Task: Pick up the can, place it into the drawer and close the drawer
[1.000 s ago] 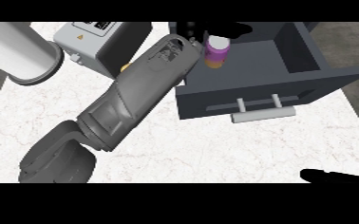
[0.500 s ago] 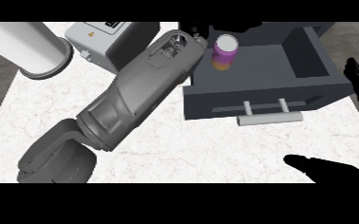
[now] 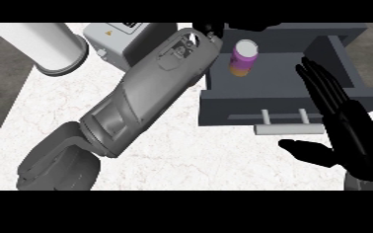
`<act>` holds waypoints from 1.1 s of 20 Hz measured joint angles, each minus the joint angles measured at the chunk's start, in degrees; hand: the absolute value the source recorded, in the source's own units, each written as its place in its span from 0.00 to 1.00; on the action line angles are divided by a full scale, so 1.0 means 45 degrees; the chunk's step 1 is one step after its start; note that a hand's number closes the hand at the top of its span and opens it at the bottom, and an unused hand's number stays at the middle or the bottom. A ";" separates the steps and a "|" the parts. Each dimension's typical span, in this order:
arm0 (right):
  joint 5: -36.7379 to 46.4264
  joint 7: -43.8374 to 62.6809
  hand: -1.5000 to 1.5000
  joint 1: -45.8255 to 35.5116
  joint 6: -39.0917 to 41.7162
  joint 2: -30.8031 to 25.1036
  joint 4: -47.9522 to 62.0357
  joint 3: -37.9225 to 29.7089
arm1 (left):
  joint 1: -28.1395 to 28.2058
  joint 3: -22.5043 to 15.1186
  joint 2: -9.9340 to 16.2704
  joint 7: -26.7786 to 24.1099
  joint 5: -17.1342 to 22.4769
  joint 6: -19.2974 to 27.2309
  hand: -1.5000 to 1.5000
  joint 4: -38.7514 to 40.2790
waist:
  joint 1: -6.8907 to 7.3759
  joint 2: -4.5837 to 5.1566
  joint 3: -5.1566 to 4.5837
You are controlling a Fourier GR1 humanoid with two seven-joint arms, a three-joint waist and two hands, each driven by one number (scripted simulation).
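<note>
A purple can [image 3: 244,58] with an orange band and a pale lid stands upright inside the open dark grey drawer [image 3: 247,109], near its back left corner. My left forearm runs from the lower left up to the drawer's back edge. My left hand [image 3: 210,29] shows only as black bits at the picture's top, just left of and above the can. My right hand [image 3: 341,119] is open at the right, fingers straight and pointing up over the drawer's right front, thumb out to the left near the drawer handle [image 3: 288,127].
A white cylinder [image 3: 50,49] stands at the back left on the marble counter [image 3: 182,153]. A light grey box [image 3: 122,38] with a warning label sits beside it, partly behind my left forearm.
My right hand has risen from the lower right edge to beside the drawer's front, fingers spread upward. The can now shows more fully, apart from my left hand.
</note>
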 measured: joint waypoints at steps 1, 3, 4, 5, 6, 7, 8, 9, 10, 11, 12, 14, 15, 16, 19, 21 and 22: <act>0.0349 -0.0062 0.00 -0.0166 -0.0179 -0.0020 0.0509 0.0056 | -0.0018 0.0074 0.0020 0.0025 -0.0032 -0.0019 0.00 -0.0027 | 0.0057 -0.0005 -0.0001; 0.1169 -0.0089 0.00 -0.0197 -0.0662 0.0091 0.1194 0.0377 | 0.0086 0.0110 0.0230 0.0206 -0.0159 -0.0070 0.00 -0.0246 | 0.0168 -0.0043 -0.0003; 0.1490 -0.0173 0.00 -0.0208 -0.1005 0.0192 0.1620 0.0465 | 0.0199 0.0100 0.0303 0.0347 -0.0235 -0.0024 0.00 -0.0433 | 0.0222 -0.0063 -0.0001; 0.1746 -0.0264 0.00 -0.0315 -0.1332 0.0282 0.2125 0.0488 | 0.0213 0.0099 0.0484 0.0526 -0.0312 -0.0042 0.00 -0.0595 | 0.0276 -0.0075 0.0000; 0.1894 -0.0447 0.00 -0.0359 -0.1740 0.0390 0.2629 0.0460 | 0.0319 0.0056 0.0688 0.0700 -0.0405 -0.0076 0.00 -0.0806 | 0.0331 -0.0090 0.0001; 0.2018 -0.0495 0.00 -0.0525 -0.2021 0.0534 0.3039 0.0445 | 0.0492 0.0038 0.0879 0.0806 -0.0506 -0.0147 0.00 -0.1023 | 0.0356 -0.0097 0.0003; 0.2132 -0.0596 0.00 -0.0720 -0.2337 0.0637 0.3564 0.0377 | 0.0505 0.0051 0.1071 0.0973 -0.0594 -0.0187 0.00 -0.1160 | 0.0374 -0.0097 0.0002; 0.2227 -0.0692 0.00 -0.0648 -0.2648 0.0738 0.3836 0.0361 | 0.0586 0.0021 0.1343 0.1277 -0.0664 -0.0200 0.00 -0.1479 | 0.0409 -0.0121 0.0001; 0.2235 -0.0799 0.00 -0.0843 -0.2859 0.0782 0.4294 0.0232 | 0.0723 -0.0032 0.1512 0.1489 -0.0771 -0.0191 0.00 -0.1811 | 0.0438 -0.0130 0.0002; 0.2350 -0.0938 0.00 -0.0990 -0.3180 0.0832 0.4699 0.0163 | 0.0794 -0.0082 0.1743 0.1735 -0.0874 -0.0183 0.00 -0.2132 | 0.0469 -0.0164 -0.0029; 0.2471 -0.0983 0.00 -0.1299 -0.3419 0.0863 0.5171 0.0039 | 0.0895 -0.0104 0.1980 0.1961 -0.0934 -0.0228 0.00 -0.2441 | 0.0513 -0.0195 -0.0061; 0.2640 -0.1121 0.00 -0.1775 -0.3879 0.0964 0.5954 -0.0130 | 0.1312 -0.0182 0.2290 0.2196 -0.1132 -0.0202 0.00 -0.3045 | 0.0534 -0.0245 -0.0122; 0.2653 -0.1195 0.00 -0.2107 -0.4015 0.0955 0.6411 -0.0276 | 0.1519 -0.0233 0.2459 0.2345 -0.1210 -0.0189 0.00 -0.3377 | 0.0581 -0.0258 -0.0137; 0.2880 -0.1156 0.00 -0.2445 -0.4313 0.1015 0.6930 -0.0370 | 0.1507 -0.0250 0.2576 0.2533 -0.1279 -0.0159 0.00 -0.3565 | 0.0598 -0.0275 -0.0169; 0.3431 -0.1181 0.00 -0.3201 -0.5075 0.1066 0.8234 -0.0594 | 0.1861 -0.0224 0.3245 0.2922 -0.1387 -0.0357 0.00 -0.4320 | 0.0666 -0.0316 -0.0224; 0.3685 -0.1344 0.00 -0.3698 -0.5617 0.1036 0.9120 -0.0782 | 0.2094 -0.0257 0.3571 0.3149 -0.1497 -0.0335 0.00 -0.4810 | 0.0744 -0.0339 -0.0259; 0.3844 -0.1291 0.00 -0.3984 -0.5768 0.1037 0.9515 -0.0856 | 0.2271 -0.0270 0.3709 0.3233 -0.1532 -0.0373 0.00 -0.5060 | 0.0748 -0.0338 -0.0260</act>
